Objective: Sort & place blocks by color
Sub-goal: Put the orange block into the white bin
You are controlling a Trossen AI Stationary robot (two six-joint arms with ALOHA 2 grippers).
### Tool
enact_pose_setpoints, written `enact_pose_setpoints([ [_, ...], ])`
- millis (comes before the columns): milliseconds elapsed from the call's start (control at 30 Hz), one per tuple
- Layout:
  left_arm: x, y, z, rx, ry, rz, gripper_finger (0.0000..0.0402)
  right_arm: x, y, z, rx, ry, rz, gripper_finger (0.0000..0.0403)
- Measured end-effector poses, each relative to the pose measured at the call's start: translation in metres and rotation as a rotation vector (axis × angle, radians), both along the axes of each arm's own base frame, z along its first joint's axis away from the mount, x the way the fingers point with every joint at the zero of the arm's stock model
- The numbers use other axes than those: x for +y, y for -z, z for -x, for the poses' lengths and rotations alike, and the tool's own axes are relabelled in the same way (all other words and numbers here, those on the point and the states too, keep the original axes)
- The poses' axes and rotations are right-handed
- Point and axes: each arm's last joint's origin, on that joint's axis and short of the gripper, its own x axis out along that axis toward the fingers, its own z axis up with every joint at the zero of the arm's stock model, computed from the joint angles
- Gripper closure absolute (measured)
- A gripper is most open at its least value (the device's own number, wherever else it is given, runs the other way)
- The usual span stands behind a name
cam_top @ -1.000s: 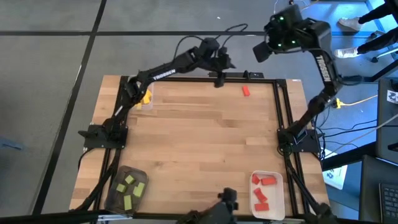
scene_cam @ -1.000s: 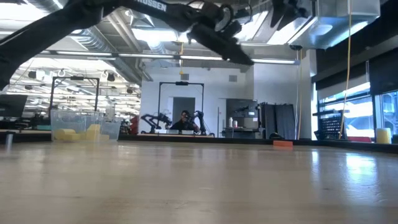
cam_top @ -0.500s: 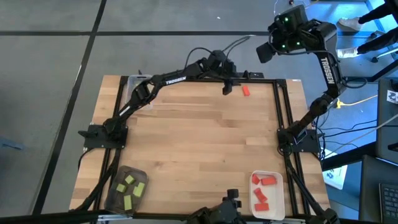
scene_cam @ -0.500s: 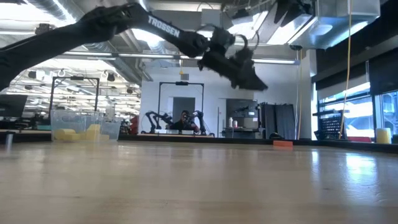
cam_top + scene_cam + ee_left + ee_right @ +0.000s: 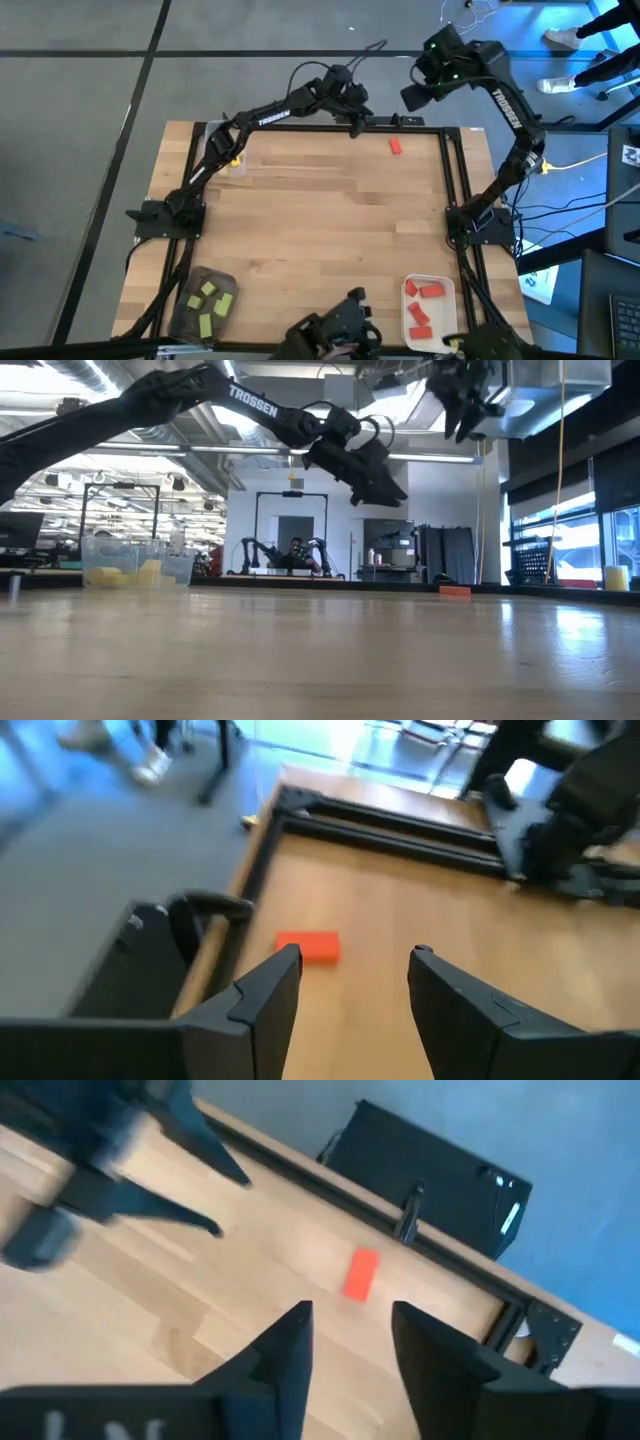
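Note:
One red block (image 5: 395, 146) lies alone on the table near its far edge, also seen in the left wrist view (image 5: 308, 947), the right wrist view (image 5: 361, 1273) and the low view (image 5: 455, 591). My left gripper (image 5: 354, 124) hovers open above the far edge, just left of that block. My right gripper (image 5: 415, 95) is open and raised high beyond the far edge. Green blocks (image 5: 207, 301) lie in a dark tray at the near left. Red blocks (image 5: 424, 305) lie in a white tray at the near right. Yellow blocks (image 5: 235, 157) sit in a clear tray at the far left.
A black frame rail (image 5: 420, 127) runs along the far edge close behind the lone red block. The clear tray (image 5: 135, 560) stands at the far left corner. Another robot arm reaches in at the near edge. The wooden middle of the table (image 5: 330, 230) holds no objects.
My left gripper swung right along the far edge toward the red block, then drew back a little to the left and far side. My right arm turned and its gripper came down above the far edge. The red block stayed put.

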Motion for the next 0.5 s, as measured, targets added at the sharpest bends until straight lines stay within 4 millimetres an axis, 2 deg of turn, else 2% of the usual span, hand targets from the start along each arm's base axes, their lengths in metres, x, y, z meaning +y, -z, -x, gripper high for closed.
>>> enact_pose_setpoints([
  [100,0.007,-0.002,0.007,-0.009,0.034,0.045,0.0226,-0.01,0.022,-0.003,0.023,0.009,-0.039,0.0282],
  [267,0.012,-0.021,0.023,-0.026,0.056,0.087,0.0226,-0.024,0.056,-0.009,0.069,-0.051,-0.037,0.0297],
  [500,0.01,-0.034,0.028,-0.04,0.058,0.075,0.0226,-0.033,0.082,-0.013,0.105,-0.113,-0.033,0.0269],
])
